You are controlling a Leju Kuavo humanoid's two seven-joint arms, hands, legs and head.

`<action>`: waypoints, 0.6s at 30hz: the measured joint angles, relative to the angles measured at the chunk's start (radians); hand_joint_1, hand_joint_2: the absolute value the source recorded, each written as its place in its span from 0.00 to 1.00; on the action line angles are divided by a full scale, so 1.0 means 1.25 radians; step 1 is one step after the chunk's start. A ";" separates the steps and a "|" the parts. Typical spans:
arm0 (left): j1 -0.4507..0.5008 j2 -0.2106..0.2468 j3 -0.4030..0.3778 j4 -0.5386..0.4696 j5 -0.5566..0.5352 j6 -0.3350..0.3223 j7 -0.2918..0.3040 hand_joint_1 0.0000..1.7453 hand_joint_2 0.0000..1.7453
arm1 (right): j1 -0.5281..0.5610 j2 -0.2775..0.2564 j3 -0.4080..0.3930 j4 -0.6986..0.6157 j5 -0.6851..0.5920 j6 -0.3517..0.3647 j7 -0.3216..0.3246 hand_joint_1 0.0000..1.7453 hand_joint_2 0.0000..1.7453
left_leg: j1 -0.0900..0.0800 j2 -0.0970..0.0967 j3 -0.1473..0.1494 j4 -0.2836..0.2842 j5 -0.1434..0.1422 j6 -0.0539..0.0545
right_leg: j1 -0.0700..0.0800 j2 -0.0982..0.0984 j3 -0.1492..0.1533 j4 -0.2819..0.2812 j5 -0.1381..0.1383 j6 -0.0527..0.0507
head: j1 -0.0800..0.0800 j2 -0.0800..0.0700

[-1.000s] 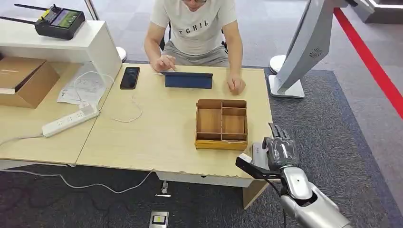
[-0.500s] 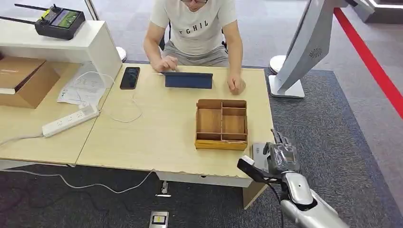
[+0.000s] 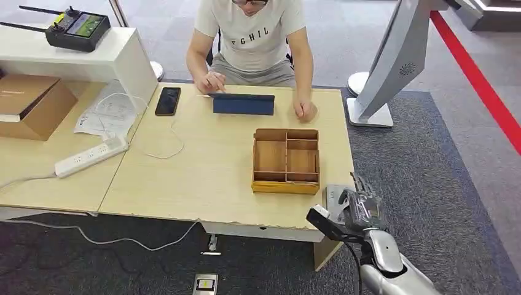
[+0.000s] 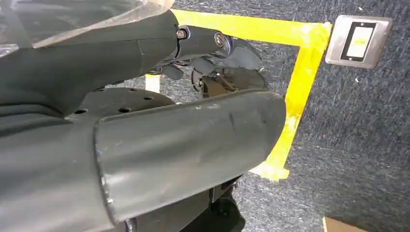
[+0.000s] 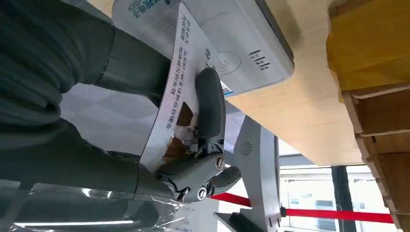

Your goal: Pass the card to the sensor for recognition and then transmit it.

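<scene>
While a person [image 3: 252, 37] sits at the far side of the table [image 3: 203, 172], the right hand [image 3: 359, 209] hovers at its near right corner, fingers clamped on the card [image 5: 181, 72] held just over the grey sensor [image 5: 232, 43]. Wooden tray [image 3: 286, 160] beside the sensor; tablet [image 3: 244, 103] and phone [image 3: 168, 100] farther off.

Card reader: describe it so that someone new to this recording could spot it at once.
Start at the light wooden table and go to its near right corner, just in front of the wooden divided tray. The card reader is the flat pale grey box lying there, with the right hand holding a printed card against it. No other grey device lies on that corner.
</scene>
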 joint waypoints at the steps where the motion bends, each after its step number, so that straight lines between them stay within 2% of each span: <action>1: 0.000 0.000 0.000 0.000 0.000 0.000 0.000 0.00 0.00 | 0.001 0.001 0.001 0.001 -0.001 -0.002 0.001 1.00 1.00 | 0.000 0.000 0.000 0.000 0.000 0.000 | 0.000 0.000 0.000 0.000 0.000 0.000 | 0.000 0.000; 15: 0.004 0.000 0.000 0.000 0.001 -0.006 0.000 0.00 0.00 | -0.006 0.004 0.009 0.016 -0.003 -0.008 -0.001 1.00 1.00 | 0.000 0.000 0.002 0.000 0.000 0.000 | 0.000 0.000 0.002 0.000 0.000 0.000 | 0.000 0.000; 18: 0.004 0.000 0.000 0.000 0.001 -0.007 -0.001 0.00 0.00 | -0.011 0.003 0.012 0.016 0.025 -0.014 0.007 1.00 1.00 | 0.000 0.000 0.002 0.000 0.000 0.000 | 0.000 0.000 0.003 0.000 0.000 0.000 | 0.000 0.000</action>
